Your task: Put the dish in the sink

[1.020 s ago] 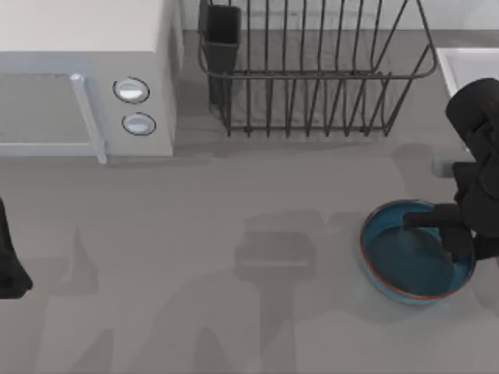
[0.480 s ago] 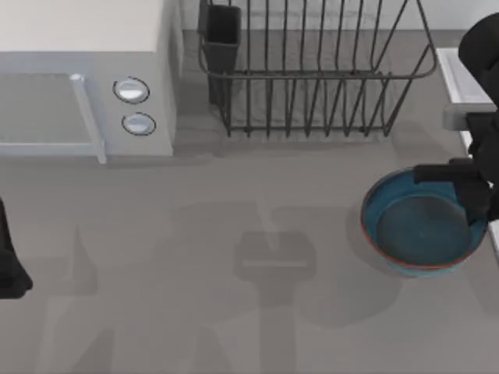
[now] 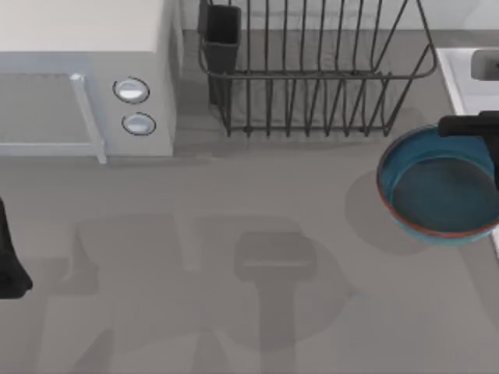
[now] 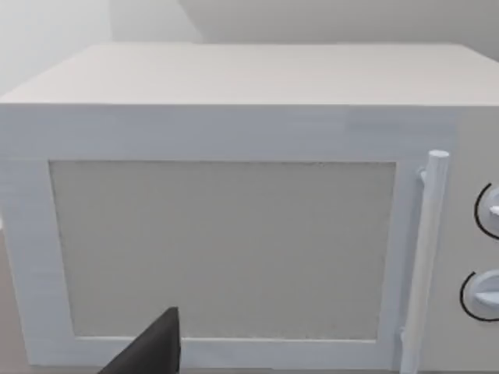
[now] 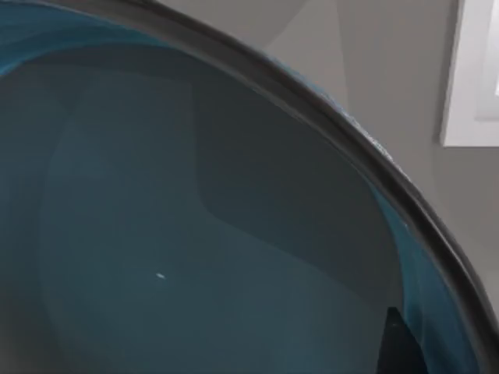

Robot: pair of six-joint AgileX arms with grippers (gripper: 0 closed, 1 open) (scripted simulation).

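right gripper: at the top view's right edge, clamped on the far rim of the dish; one black finger lies across the rim
dish: blue glazed bowl with a reddish-brown rim, casting a shadow on the table to its left, so it looks lifted; just in front of the wire rack's right end, right beside the sink's near corner
dish, right wrist view: blue interior close up, empty
sink: white basin rim at the top view's right edge, partly visible; nothing seen in it
left gripper: parked at the table's left edge; can't tell how its fingers stand
progress: grasp and lift look done; carry over the rim, lower and release are left
wire dish rack: one, black, empty
microwave: one, white, two knobs, door closed
counts: one dish, one sink, two arms
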